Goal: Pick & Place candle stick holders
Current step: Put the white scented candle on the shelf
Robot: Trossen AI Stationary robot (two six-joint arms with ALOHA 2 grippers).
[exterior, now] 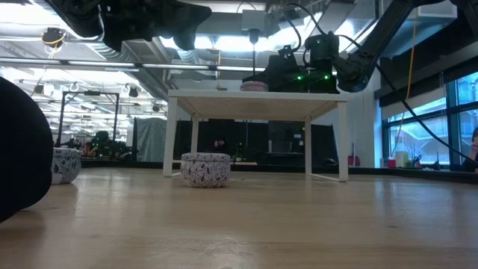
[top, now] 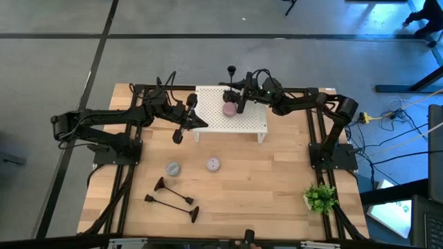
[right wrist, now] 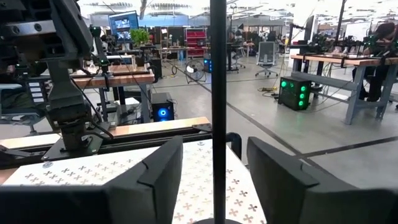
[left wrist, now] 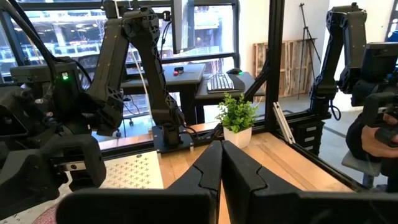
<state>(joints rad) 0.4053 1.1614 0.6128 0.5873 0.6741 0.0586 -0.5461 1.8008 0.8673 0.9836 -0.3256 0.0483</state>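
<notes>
Your right gripper [right wrist: 211,180] stands over the white rack [top: 253,122] at the table's far side, fingers parted either side of an upright holder [right wrist: 218,93], stem vertical between them and touching neither; a pink pot [top: 229,108] sits just in front on the rack; your left gripper [top: 181,129], pinched shut and empty, hangs off the rack's left end; two more holders [top: 173,200] lie flat near-left, nearer the left arm.

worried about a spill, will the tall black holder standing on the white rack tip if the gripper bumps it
Probably yes: the slim black metal candle stick holder stands upright on the white perforated rack, tall over a small base. The thin stem looks stiff and smooth, maybe slippery between the open right gripper.
</notes>
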